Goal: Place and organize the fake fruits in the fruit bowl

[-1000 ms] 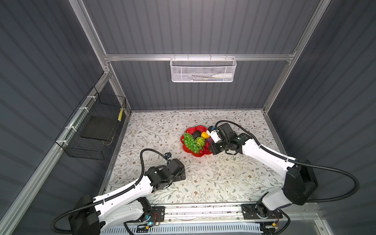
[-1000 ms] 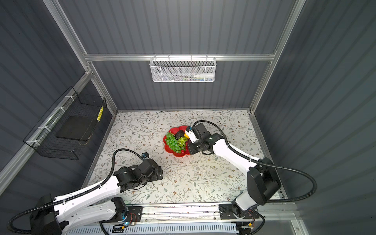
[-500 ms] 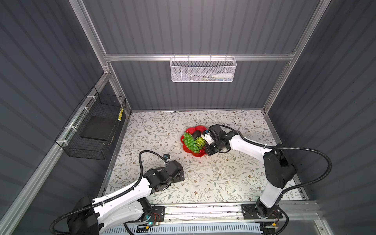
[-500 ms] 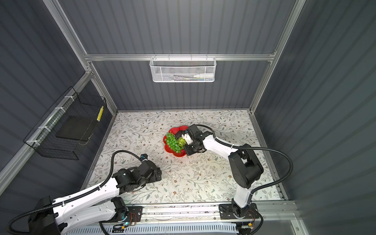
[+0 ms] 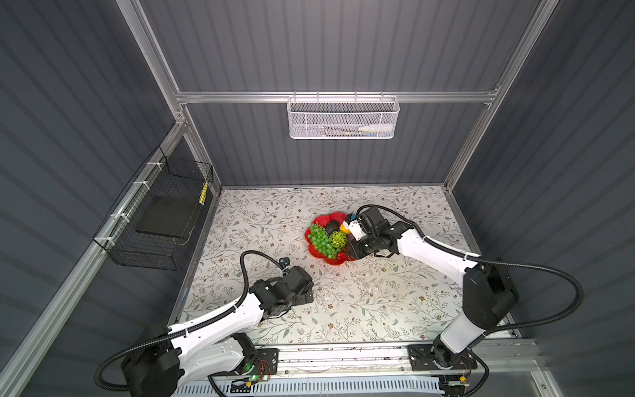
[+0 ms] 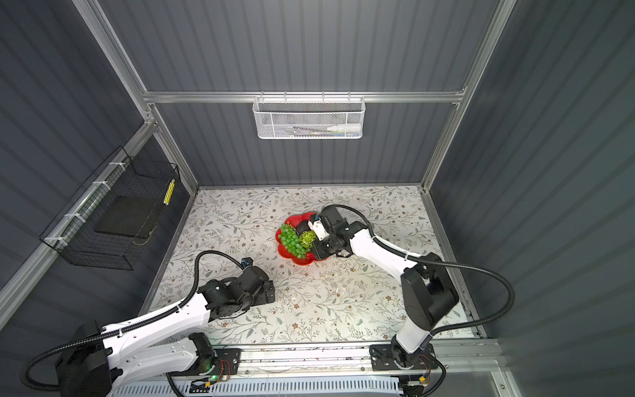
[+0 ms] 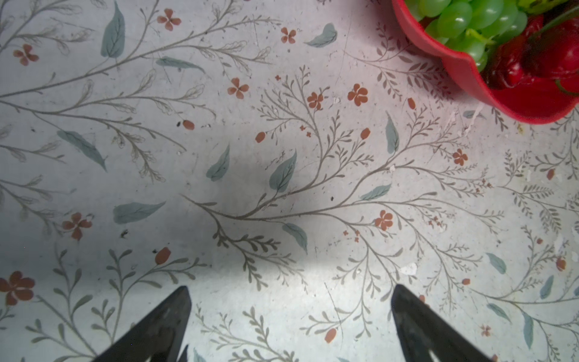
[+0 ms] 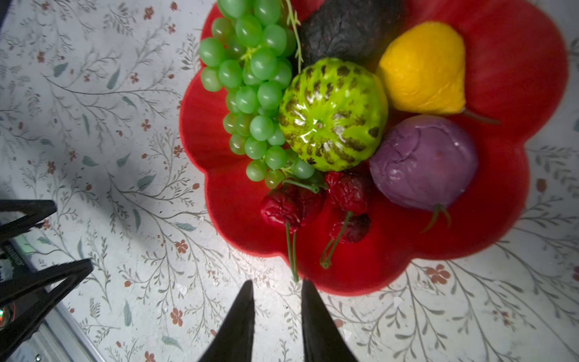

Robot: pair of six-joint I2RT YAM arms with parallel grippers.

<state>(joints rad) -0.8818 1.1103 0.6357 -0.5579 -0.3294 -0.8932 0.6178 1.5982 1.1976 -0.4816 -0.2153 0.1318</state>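
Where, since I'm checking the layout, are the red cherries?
In the right wrist view the cherries lie in the red bowl nearest the right gripper, beside the grape bunch and the purple fruit.

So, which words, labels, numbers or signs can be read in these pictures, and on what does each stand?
None can be read as text.
Yellow tag on the black wire basket: dark marks, too small to read.
White tube in the white mesh basket: any print too small.
Black part at the edge of the right wrist view: white print, blurred.
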